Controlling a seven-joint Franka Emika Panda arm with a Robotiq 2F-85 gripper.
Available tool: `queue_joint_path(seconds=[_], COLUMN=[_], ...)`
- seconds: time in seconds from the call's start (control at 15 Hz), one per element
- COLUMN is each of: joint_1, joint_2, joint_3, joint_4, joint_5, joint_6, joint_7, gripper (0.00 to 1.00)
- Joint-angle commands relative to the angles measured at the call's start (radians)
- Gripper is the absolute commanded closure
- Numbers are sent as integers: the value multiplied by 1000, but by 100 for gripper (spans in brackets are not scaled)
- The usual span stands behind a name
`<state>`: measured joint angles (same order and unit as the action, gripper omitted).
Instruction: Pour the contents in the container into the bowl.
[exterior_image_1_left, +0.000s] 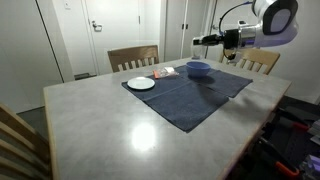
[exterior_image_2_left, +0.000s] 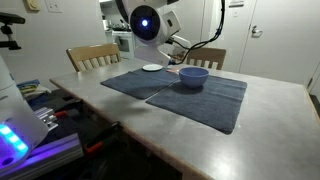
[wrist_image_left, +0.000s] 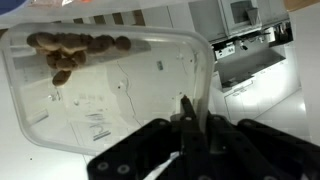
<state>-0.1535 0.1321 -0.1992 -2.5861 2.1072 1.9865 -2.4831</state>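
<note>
While the pincer (wrist_image_left: 188, 118) grips the container (wrist_image_left: 120, 85), its label (wrist_image_left: 96, 126) is illegible.

Bright overhead light glares off the table (exterior_image_1_left: 146, 136); the wrist view looks soft and washed-out.

The bowl (exterior_image_1_left: 198, 69) is blue, the plate (exterior_image_1_left: 141, 83) white, the cloth (exterior_image_1_left: 185, 100) navy, the container (wrist_image_left: 120, 100) clear.
</note>
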Motion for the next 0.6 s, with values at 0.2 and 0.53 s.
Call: queue_joint_path(seconds=[0.2, 0.53], joint_1=[-9, -11], joint_2=[34, 40], joint_3=[-20, -29], joint_4=[-27, -28], joint_5=[35, 37], joint_6=[-86, -109], joint_7=[-83, -114], gripper=[98, 98])
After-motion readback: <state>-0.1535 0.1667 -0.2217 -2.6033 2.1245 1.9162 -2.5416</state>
